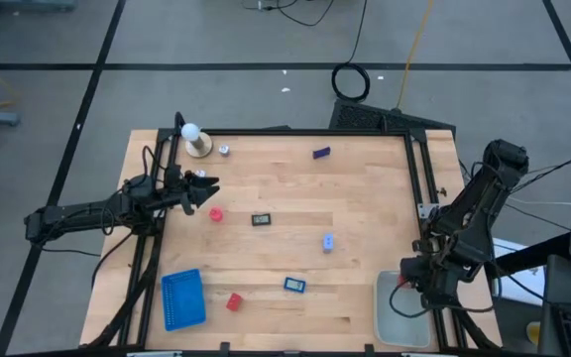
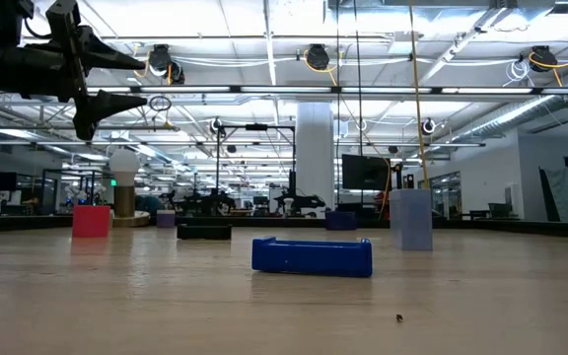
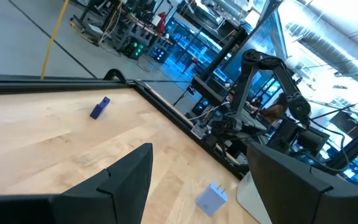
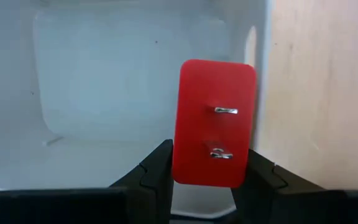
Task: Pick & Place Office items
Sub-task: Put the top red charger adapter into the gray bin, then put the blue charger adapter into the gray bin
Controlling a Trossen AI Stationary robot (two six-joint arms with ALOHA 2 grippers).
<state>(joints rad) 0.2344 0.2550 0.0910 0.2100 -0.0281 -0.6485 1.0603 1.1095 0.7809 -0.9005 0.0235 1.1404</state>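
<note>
Red plastic block with two metal prongs (image 4: 214, 123) is clamped between the fingers of the right gripper (image 4: 210, 171), which is held over the pale translucent bin (image 4: 104, 93) at the table's near right corner. The left gripper (image 1: 209, 191) is held above the wooden table (image 1: 365, 198) near its left edge, fingers apart and gripping nothing, close to a small red round piece (image 1: 215, 214). Other items are scattered on the table: a black rectangular piece (image 1: 262, 220), a pale-blue block (image 1: 327, 241), a dark blue block (image 1: 321, 153), a blue flat piece (image 1: 294, 285) and a red block (image 1: 234, 301) beside the blue ribbed tray (image 1: 182, 298).
</note>
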